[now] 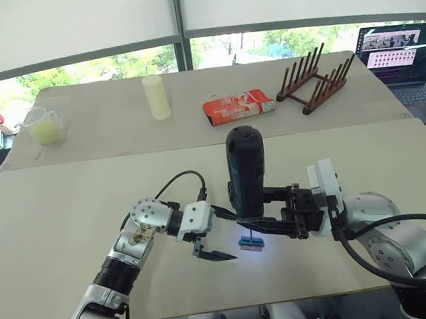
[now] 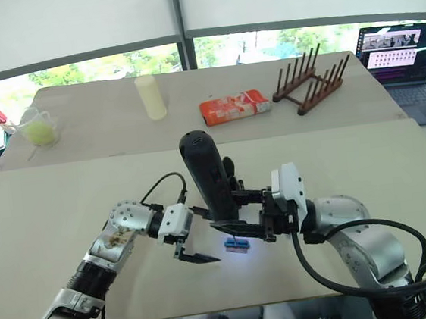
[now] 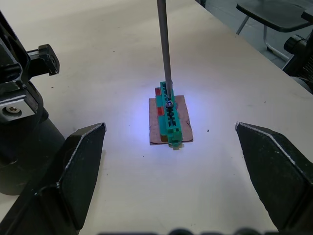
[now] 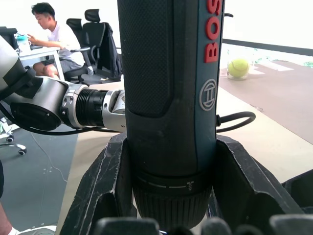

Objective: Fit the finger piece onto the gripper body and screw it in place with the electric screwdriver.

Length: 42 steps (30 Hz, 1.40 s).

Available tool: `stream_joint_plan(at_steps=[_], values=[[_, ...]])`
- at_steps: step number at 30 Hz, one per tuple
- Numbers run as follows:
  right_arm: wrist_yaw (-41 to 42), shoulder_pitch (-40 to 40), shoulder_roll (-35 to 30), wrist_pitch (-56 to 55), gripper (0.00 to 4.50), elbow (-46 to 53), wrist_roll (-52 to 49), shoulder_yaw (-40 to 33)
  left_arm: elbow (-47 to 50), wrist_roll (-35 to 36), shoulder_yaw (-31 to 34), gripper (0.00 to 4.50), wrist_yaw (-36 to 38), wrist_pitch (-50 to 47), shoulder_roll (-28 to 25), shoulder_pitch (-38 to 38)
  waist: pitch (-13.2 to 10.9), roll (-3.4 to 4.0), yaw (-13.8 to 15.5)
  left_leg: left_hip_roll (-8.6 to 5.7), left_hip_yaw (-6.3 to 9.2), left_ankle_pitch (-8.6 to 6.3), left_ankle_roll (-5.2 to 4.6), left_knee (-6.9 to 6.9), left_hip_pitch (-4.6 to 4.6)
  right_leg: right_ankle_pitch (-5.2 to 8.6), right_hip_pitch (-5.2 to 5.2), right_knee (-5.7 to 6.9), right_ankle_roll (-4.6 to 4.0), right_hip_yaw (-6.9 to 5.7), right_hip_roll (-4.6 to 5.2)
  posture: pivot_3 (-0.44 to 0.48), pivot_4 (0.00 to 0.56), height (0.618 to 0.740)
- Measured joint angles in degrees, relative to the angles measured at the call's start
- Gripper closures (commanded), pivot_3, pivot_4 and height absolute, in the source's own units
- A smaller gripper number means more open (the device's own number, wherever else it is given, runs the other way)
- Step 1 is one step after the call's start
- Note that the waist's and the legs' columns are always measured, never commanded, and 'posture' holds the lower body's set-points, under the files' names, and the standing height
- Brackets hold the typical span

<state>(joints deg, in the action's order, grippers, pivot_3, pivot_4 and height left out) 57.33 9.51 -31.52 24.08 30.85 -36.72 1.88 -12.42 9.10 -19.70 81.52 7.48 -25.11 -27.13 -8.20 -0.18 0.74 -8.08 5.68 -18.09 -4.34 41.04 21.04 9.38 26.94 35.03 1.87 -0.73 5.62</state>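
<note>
The left gripper (image 1: pixel 220 244) is held released just above the counter (image 1: pixel 67 220), beside a small green block (image 3: pixel 170 115). The electric screwdriver (image 1: pixel 245 170) is gripped upright by the right gripper (image 1: pixel 268 216), its metal bit (image 3: pixel 163 44) set on the block.

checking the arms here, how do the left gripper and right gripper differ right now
The left gripper is open and holds nothing; the right gripper is shut on the electric screwdriver, holding it upright. The left gripper sits beside the small green block; the right gripper holds the screwdriver's metal bit down onto it. Both have two black fingers and hover over the table.
</note>
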Motion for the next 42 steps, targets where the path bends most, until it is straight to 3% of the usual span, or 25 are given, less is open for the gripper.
stream_joint_plan(at_steps=[42], values=[[-0.6, 0.5, 0.1, 0.2, 2.60, -1.3, -0.6, 1.9, -3.4, -0.1, -0.4, 0.00, -0.6, 2.3, 0.6, -1.5, 0.0, 0.00, 0.0, 0.00, 0.00, 0.00, 0.00, 0.01, 0.00, 0.00, 0.00, 0.01, 0.00, 0.01, 0.00, 0.000, 0.150, 0.740]])
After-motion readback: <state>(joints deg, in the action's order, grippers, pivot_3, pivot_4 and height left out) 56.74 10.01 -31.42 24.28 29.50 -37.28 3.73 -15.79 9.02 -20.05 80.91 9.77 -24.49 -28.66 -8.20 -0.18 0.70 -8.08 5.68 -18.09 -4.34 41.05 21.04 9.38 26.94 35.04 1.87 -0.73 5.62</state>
